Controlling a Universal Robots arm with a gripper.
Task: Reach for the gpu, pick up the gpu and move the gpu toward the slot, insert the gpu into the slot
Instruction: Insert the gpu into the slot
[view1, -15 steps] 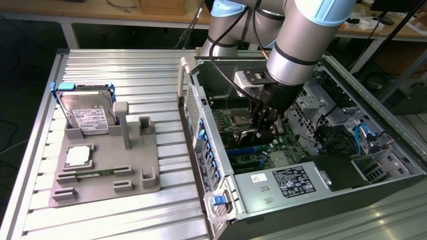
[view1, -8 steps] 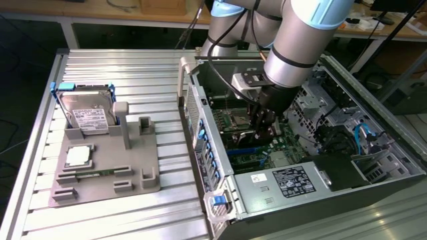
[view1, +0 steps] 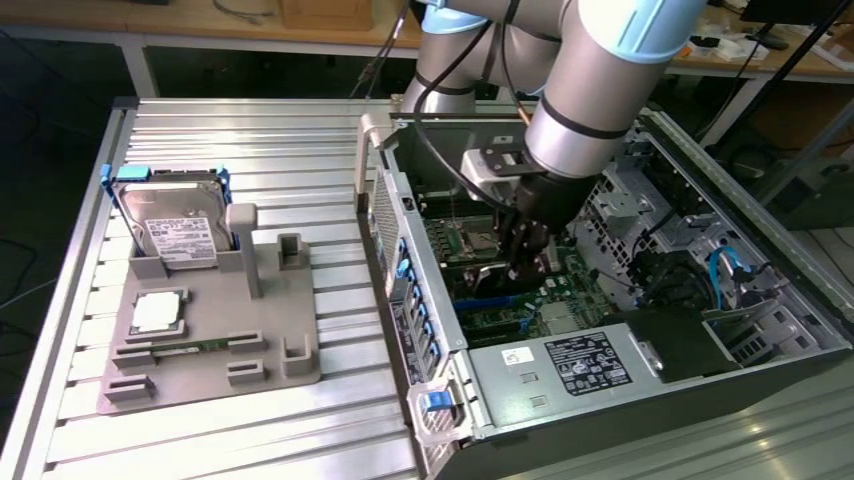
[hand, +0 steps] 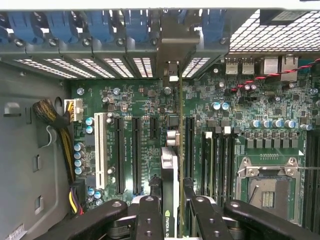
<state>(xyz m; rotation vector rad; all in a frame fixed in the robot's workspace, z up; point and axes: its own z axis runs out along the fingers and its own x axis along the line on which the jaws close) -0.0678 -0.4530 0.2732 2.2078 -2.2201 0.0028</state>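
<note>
- The gpu (hand: 170, 165) is standing edge-on over the green motherboard (hand: 240, 100), inside the open computer case (view1: 400, 230).
- Its metal end bracket (hand: 172, 45) is sitting against the case's rear wall, between the vented slot covers and under the row of blue clips (hand: 65, 25).
- The gripper (hand: 173, 200) is clamping the card, with one black finger (hand: 150, 215) pressing on each flat side and the jaws only partly apart.
- In the exterior view the arm is reaching straight down into the case, with the gripper (view1: 530, 265) hanging just above the board.
- The slot (view1: 481, 300) is showing there as a blue strip just under the fingers. Whether the card's edge is sitting in it I cannot tell.
- Long black connector strips are lying parallel on both sides of the card, with a white one (hand: 99, 150) further out.
- The square silver processor socket (hand: 267, 185) is lying well to one side.
- On the exterior view's left, a hard drive (view1: 174, 225) is leaning in a grey fixture (view1: 267, 330) on the ribbed metal table (view1: 294, 130).
</note>
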